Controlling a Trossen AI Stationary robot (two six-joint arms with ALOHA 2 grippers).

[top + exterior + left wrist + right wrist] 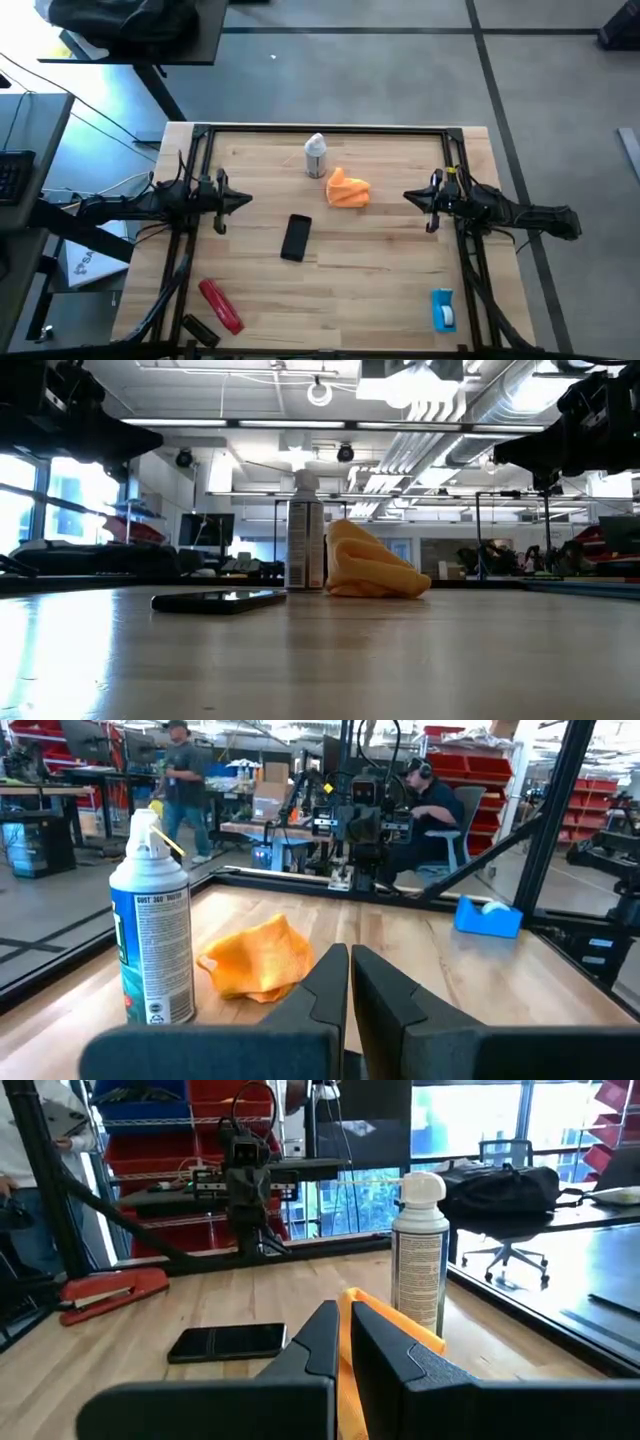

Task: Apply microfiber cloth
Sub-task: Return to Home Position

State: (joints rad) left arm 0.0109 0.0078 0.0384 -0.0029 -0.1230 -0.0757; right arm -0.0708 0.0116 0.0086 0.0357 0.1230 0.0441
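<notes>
Reads as the closing step — heading to the home pose, wiping apparently done. Shows left fingers (349,970) pressed together, pinching nothing, held above the bench (400,290); right fingers (343,1330) likewise, facing them from the opposite side. Finds the microfiber cloth (348,190) crumpled on the bench between both pairs of fingers, nearer the right pair, just beside the spray can (315,157). Calls next for little — settling each arm at rest, clear of cloth and phone (296,238).
</notes>
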